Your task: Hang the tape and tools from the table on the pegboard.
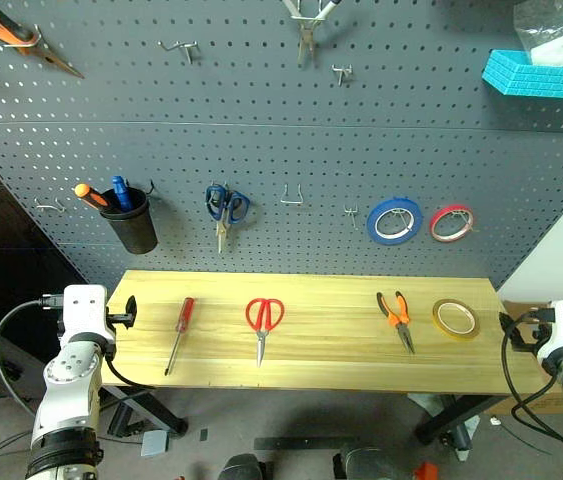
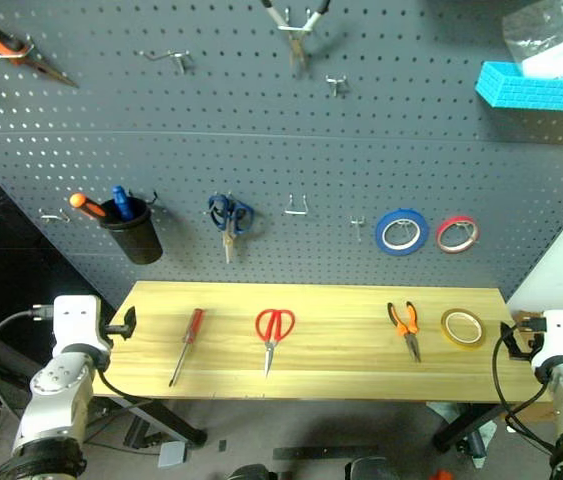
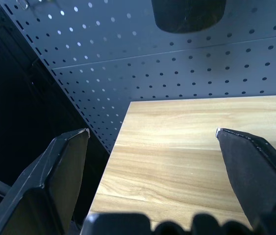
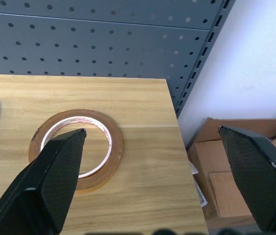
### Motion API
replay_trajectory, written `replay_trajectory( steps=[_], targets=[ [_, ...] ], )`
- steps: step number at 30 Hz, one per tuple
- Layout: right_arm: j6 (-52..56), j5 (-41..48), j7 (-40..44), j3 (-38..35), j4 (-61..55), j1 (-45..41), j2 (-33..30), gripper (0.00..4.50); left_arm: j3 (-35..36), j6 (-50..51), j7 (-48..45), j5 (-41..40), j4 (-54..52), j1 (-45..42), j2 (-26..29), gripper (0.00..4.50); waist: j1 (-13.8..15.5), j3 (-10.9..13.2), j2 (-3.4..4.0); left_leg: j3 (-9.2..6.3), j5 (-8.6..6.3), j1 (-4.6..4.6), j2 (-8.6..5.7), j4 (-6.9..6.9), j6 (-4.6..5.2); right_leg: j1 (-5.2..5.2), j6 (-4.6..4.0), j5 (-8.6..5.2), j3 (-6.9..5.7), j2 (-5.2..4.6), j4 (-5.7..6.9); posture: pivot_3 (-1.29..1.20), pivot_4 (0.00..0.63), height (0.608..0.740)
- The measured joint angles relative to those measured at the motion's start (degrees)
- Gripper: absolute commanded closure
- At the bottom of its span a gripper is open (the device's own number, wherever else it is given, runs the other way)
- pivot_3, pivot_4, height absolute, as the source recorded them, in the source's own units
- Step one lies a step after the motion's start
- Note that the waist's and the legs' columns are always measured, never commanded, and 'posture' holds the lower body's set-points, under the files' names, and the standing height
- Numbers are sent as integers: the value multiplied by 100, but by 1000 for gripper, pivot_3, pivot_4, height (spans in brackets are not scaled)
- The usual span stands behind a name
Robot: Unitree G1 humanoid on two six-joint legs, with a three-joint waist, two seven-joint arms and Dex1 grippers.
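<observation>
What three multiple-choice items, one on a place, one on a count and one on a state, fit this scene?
1. Where does the yellow tape lie?
A. at the table's right end
B. on a pegboard hook
C. in the black cup

2. How many tape rolls hang on the pegboard?
A. none
B. two
C. four

3. How do the jaws of the right gripper stand?
A. shut on the tape
B. shut on nothing
C. open, holding nothing

Key: 1 A, it lies flat right of the pliers; 2 B, the blue roll and the red roll; 3 C, the wrist view shows its fingers wide apart.
</observation>
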Motion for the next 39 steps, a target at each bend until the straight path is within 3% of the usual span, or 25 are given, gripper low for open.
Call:
replay_trajectory(
  steps=[10, 21, 25, 30, 39],
  targets=[
    [23, 0, -29, 0, -107, 17, 0, 0, 0, -79, 0, 11, 31, 16, 28, 27, 1, 7, -4, 0, -1, -1, 1, -1, 0, 0, -24, -13, 0, 0, -3, -54, 44, 740],
    [513, 41, 104, 64, -969, 394, 76, 0, 29, 1020, -345, -349, -800, 172, 31, 27, 12, 142, -17, 1, -1, -2, 6, 1, 0, -1, -30, -17, 2, 0, -2, -71, 104, 740],
    [832, -3, 139, 245, -1522, 553, 105, 0, -286, 1337, -84, -97, -1343, 220, -166, 27, 16, 285, -20, 4, -1, -5, 7, 1, -1, -3, -29, -17, 7, 0, -3, -97, 142, 740],
    [1392, 11, 187, 346, -2289, 631, 120, 0, -672, 1729, -439, -280, -2025, 203, -464, 27, 12, 485, -27, 6, -3, -23, 18, 0, -4, -19, 5, 3, 5, 6, -4, -132, 194, 740],
    [2899, 80, 254, 769, -3274, 315, 65, 0, -2001, 1886, -2303, -440, -3533, -241, 179, 27, -27, 901, -10, 17, -6, -110, 37, 7, -7, -105, 8, 9, 12, 23, 1, -162, 279, 740]
  ],
)
